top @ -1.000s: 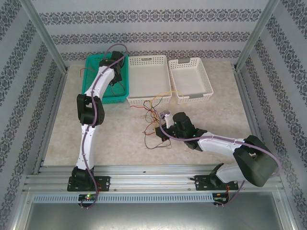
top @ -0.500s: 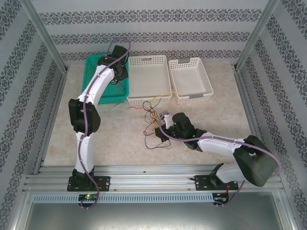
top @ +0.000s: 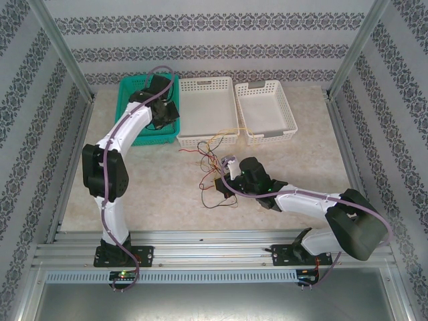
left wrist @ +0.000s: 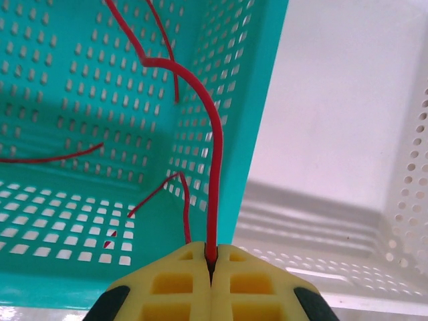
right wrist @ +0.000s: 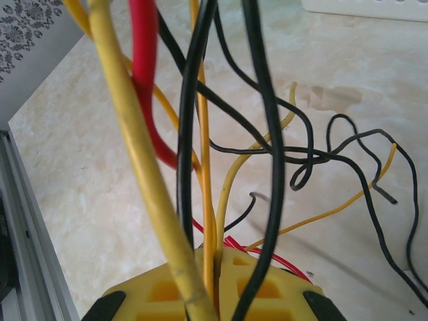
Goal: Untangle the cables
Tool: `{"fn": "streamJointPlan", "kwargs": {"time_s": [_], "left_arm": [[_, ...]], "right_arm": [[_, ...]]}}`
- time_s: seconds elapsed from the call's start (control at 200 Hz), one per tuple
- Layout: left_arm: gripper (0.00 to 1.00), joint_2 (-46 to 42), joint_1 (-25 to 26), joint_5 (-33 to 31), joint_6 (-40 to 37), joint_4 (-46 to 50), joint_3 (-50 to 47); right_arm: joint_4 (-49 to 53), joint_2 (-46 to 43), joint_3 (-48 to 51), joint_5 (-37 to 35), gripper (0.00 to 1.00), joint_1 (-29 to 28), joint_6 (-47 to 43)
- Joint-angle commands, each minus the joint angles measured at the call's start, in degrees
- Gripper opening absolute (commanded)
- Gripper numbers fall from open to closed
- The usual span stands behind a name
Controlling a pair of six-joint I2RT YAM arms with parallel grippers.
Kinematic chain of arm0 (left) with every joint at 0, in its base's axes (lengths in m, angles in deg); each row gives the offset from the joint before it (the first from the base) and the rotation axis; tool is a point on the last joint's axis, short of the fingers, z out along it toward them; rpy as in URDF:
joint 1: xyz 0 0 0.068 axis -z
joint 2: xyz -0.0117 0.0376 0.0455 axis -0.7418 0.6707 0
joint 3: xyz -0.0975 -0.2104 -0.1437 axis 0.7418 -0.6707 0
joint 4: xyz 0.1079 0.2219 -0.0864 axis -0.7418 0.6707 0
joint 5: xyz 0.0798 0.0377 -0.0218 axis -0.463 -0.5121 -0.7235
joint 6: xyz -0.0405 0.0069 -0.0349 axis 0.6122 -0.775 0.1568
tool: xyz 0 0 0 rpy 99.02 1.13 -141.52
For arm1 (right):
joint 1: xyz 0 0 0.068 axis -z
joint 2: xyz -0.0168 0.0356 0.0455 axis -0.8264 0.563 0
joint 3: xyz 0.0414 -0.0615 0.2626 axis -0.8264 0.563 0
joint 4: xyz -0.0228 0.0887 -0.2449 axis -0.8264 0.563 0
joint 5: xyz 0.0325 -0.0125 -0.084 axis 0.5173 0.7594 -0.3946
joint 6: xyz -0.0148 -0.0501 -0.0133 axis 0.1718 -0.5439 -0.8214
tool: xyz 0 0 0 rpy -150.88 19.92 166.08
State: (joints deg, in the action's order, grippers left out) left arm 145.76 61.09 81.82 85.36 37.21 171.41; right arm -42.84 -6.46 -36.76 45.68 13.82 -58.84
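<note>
From above, the tangled cables (top: 212, 160) lie mid-bench (top: 167, 194), just before the middle white basket (top: 206, 140), with the right tool (top: 226, 179) among them. Its wrist view shows it clenched on a yellow cable (right wrist: 206, 200). The left wrist view shows the left tool (left wrist: 211, 257) gripping a red cable (left wrist: 212, 167) over the teal basket (left wrist: 67, 100).

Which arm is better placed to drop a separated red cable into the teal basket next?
Left. The left hand is shut on a red cable over the teal basket; the right hand grips the tangle on the table.
</note>
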Motion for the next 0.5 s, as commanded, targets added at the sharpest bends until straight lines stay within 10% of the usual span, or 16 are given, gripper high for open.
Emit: {"fn": "streamJointPlan", "kwargs": {"time_s": [0.0, 0.495], "left_arm": [[0.0, -0.47, -1.93, 3.72, 3.03, -4.26, -2.52], [0.0, 1.91, -11.91, 10.26, 5.2, -14.09, -13.44]], "right_arm": [[-0.86, -0.13, -1.63, 0.64, 0.0, -0.65, -1.57], [-0.38, 1.05, -2.46, 0.55, 0.0, -1.35, -1.88]]}}
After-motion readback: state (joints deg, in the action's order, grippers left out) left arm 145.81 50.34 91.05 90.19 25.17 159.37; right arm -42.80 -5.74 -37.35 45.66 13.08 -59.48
